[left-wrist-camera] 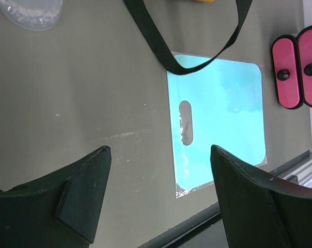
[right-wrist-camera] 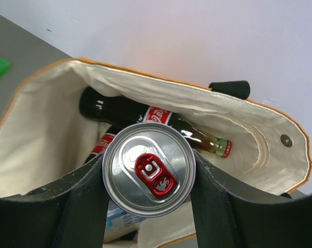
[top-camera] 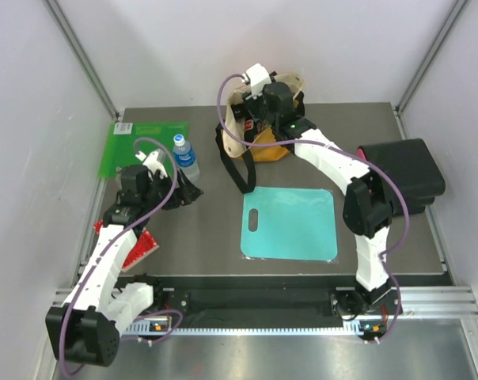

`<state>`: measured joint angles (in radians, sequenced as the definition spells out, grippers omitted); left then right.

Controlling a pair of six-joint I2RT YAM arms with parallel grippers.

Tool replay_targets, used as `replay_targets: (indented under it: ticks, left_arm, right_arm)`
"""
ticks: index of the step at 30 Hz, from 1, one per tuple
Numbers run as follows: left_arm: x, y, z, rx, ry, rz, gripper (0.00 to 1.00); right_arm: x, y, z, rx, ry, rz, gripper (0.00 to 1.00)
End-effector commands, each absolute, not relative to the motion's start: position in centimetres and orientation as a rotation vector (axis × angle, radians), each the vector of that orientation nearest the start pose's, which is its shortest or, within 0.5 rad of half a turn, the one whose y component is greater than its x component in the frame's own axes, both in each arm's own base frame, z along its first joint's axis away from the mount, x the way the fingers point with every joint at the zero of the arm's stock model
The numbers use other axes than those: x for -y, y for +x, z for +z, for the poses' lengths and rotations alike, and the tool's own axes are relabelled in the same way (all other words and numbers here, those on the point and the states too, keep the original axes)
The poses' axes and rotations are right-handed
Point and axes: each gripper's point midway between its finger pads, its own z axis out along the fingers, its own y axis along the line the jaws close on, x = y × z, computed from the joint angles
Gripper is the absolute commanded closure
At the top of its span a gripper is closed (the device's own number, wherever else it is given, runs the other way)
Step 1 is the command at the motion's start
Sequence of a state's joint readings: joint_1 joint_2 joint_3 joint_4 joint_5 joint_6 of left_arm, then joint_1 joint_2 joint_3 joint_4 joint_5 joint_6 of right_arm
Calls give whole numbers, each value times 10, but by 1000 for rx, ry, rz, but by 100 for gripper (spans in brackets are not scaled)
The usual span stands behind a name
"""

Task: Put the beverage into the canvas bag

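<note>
**Right pincer has a can at the bag's mouth, release not yet made**

Right pincer [right-wrist-camera: 148, 181] is pinching a silver can [right-wrist-camera: 145, 155] by its sides just under the rim, with the red pull tab facing the wrist camera.

The canvas bag [top-camera: 272, 150] sits at the far edge of the table [top-camera: 191, 229]. Its mouth gapes towards the right wrist camera, so the cream lining shows all round the can. The can hangs within that opening, but I cannot tell how deep it sits or whether it rests on anything.

Nearer the arms lies a teal cutting mat [top-camera: 290, 222], with one black bag strap [left-wrist-camera: 161, 49] trailing onto its corner.

Left pincer [left-wrist-camera: 160, 155] is spread wide and holds nothing. It hovers over bare table near the mat.

A water bottle [top-camera: 185, 154] with a blue label stands upright just beyond the left pincer, on the table and well apart from the bag.

A dark cola bottle [right-wrist-camera: 145, 116] already lies on its side in the bag, and more containers are partly hidden under the can.

By my reading this can's placement is nearly done: what remains is to lower it a little, open the fingers and draw the arm clear. If the water bottle counts as a beverage too, it has not yet been picked up.
</note>
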<state>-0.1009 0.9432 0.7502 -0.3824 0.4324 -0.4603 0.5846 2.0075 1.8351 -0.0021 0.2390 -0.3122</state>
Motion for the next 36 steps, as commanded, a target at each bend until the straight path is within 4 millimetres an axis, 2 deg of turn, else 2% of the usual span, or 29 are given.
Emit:
replay_targets:
  ticks: [1,7,13,20,26,27,31,36]
  left_arm:
    - [115,275,190,-2160,-110,-752,18]
    - [118,271,194,-2142,-97,-774,19]
    - [118,271,195,-2140,-96,-773,18]
    - [117,271,195,-2135,-97,-764,19]
    - [116,271,197,-2131,-99,-755,19]
    - [116,271,196,-2136,-100,-755,19]
    - [115,272,196,-2132,-105,-745,19]
    - [115,273,194,-2140,-108,-745,19]
  right_arm:
    - [-270,564,372,-1416,-451,-94,100]
    - [-268,577,353,-1398,-520,-166,100]
    - [-250,597,338,-1419,-568,-312,100]
    - [-242,612,317,-1431,-617,-381,100]
    - [-237,619,276,-1480,-692,-481,100]
    - [-238,619,263,-1505,-717,-487,98]
    - [-240,618,243,-1557,-746,-477,75]
    - [-237,617,243,-1595,-721,-467,57]
